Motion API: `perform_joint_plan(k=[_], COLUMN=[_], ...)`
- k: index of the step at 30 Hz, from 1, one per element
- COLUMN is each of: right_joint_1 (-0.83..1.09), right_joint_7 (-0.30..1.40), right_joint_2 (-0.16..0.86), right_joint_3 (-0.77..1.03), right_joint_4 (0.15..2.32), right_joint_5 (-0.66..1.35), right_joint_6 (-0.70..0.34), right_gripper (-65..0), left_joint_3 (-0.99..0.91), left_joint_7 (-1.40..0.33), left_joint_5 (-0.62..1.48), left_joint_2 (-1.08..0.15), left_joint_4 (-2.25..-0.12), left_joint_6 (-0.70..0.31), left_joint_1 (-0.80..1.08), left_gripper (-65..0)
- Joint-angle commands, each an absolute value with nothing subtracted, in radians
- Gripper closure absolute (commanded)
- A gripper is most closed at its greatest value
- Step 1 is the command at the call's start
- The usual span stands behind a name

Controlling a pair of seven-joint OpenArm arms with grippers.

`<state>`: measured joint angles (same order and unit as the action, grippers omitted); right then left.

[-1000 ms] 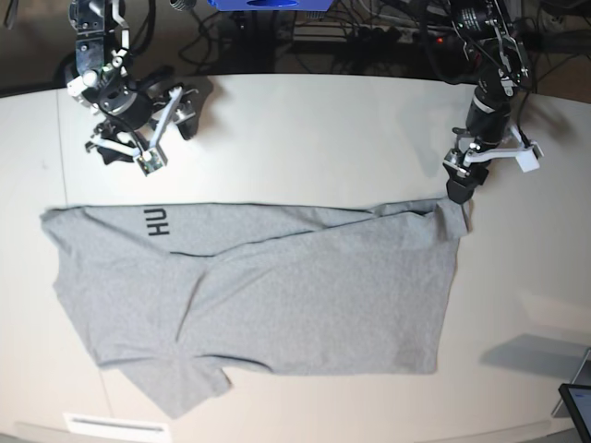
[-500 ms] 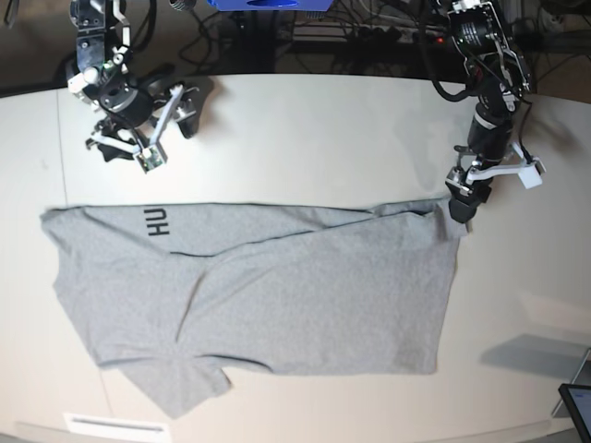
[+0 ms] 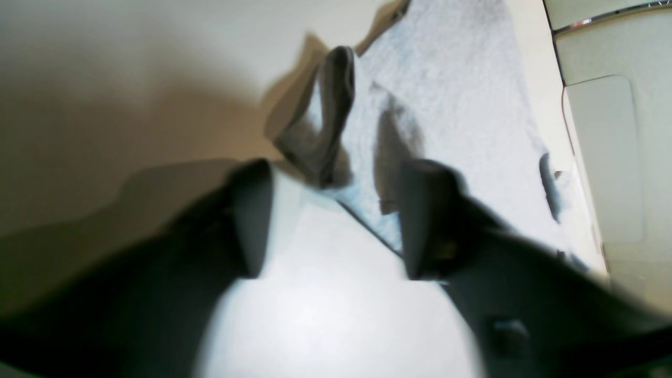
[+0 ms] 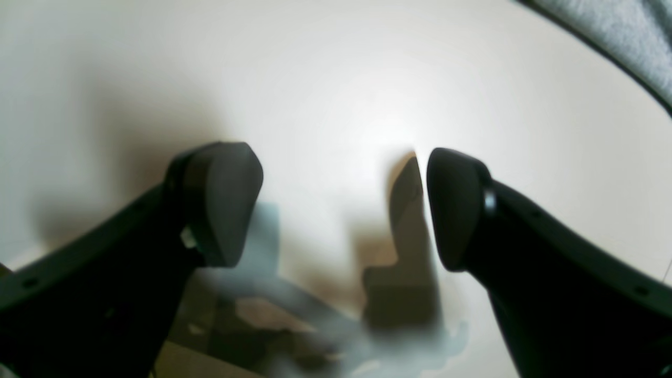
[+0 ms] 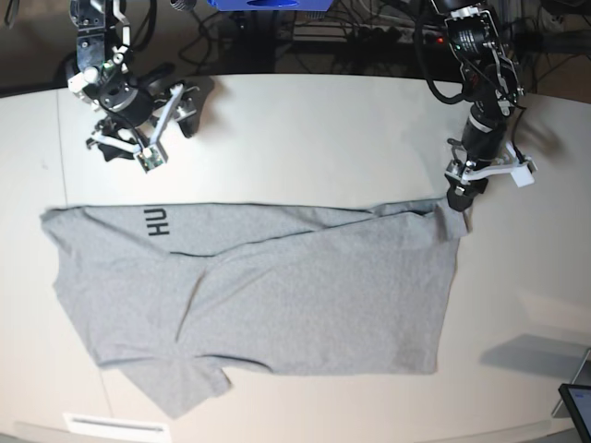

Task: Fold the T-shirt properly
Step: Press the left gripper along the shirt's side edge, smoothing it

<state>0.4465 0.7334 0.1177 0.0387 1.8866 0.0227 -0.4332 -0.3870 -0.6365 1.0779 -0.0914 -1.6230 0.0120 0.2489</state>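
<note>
The heather-grey T-shirt (image 5: 277, 295) lies spread on the white table (image 5: 323, 129), partly folded over, with black letters near its top left. My left gripper (image 5: 458, 198) hovers at the shirt's top right corner. In the left wrist view that gripper (image 3: 336, 220) has its jaws apart with nothing between them, and a raised fold of the T-shirt (image 3: 462, 105) lies just beyond the tips. My right gripper (image 5: 125, 155) stands open over bare table above the shirt's top left corner. The right wrist view shows this gripper (image 4: 344, 205) empty, with the T-shirt (image 4: 619, 31) at the frame's top right.
Cables and a blue object (image 5: 268, 4) lie behind the table's back edge. A dark screen corner (image 5: 577, 406) shows at the bottom right. A white strip (image 5: 115, 425) sits at the table's front edge on the left.
The left arm's wrist has swung slightly left and back above the shirt's corner. The shirt lies as before. The right arm has barely moved.
</note>
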Motion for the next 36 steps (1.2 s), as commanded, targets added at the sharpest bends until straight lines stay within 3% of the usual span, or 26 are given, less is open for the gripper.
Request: perform_joint_plan(k=[1, 4, 22, 28, 36], right_joint_1=[0.455, 0.455, 0.453, 0.441, 0.437], right_joint_7=[0.782, 0.782, 0.782, 0.78, 0.737], right_joint_2=[0.122, 0.122, 0.122, 0.124, 0.122], right_joint_3=[0.036, 0.036, 0.038, 0.039, 0.036], right_joint_4=[1.885, 1.885, 1.88, 1.819, 1.785], right_joint_5=[-0.001, -0.001, -0.001, 0.001, 0.001], right_joint_6=[-0.444, -0.444, -0.444, -0.444, -0.444], right_gripper=[-49.3, -49.3, -49.3, -49.3, -49.3], left_joint_3=[-0.389, -0.389, -0.343, -0.343, -0.344], left_joint_7=[-0.625, -0.625, -0.627, -0.627, -0.627], left_joint_5=[1.09, 1.09, 1.089, 1.09, 1.095], left_joint_2=[-0.101, -0.101, -0.099, -0.101, -0.104], left_joint_4=[-1.639, -1.635, -1.58, -1.586, -1.618], left_joint_6=[0.004, 0.004, 0.004, 0.004, 0.004], left_joint_1=[0.242, 0.242, 0.206, 0.206, 0.209], left_gripper=[-23.2, -17.1, -16.1, 0.0, 0.0])
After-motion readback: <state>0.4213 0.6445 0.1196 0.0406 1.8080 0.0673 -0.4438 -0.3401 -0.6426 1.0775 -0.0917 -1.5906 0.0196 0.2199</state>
